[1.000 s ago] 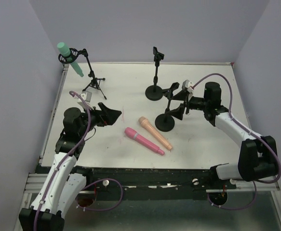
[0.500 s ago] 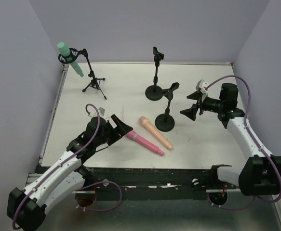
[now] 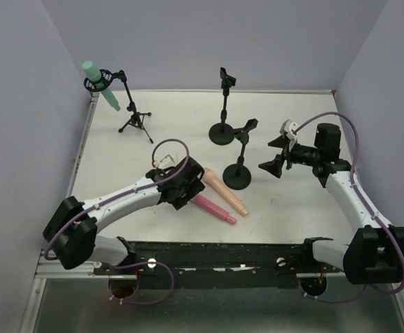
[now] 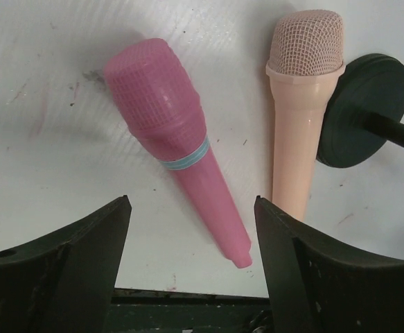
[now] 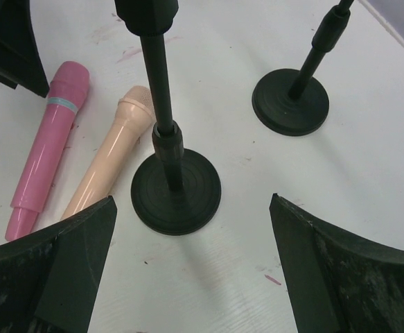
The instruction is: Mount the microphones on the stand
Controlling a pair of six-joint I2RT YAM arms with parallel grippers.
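Swinging in from the left, the left claw (image 4: pixel 190 208) now hovers spread wide over the pink microphone (image 4: pixel 181 152), which lies on the table (image 3: pixel 305 201) at lower centre; it grips nothing. Just beside it lies the peach microphone (image 4: pixel 295 139). Right of centre, the right claw (image 3: pixel 271 155) gapes empty near a round-based stand (image 3: pixel 238 179). At upper left, the teal microphone (image 3: pixel 99 84) sits clipped in the tripod stand (image 3: pixel 134 119).

The white surface (image 3: pixel 299 201) carries five items. The pink microphone (image 3: pixel 214 208) and the peach microphone (image 3: pixel 226 194) lie side by side at near centre, heads toward the far left. A round-base stand (image 3: pixel 237 179) stands just right of the peach head. A second round-base stand (image 3: pixel 222 133) stands farther back. A tripod stand (image 3: pixel 136 123) stands at far left.
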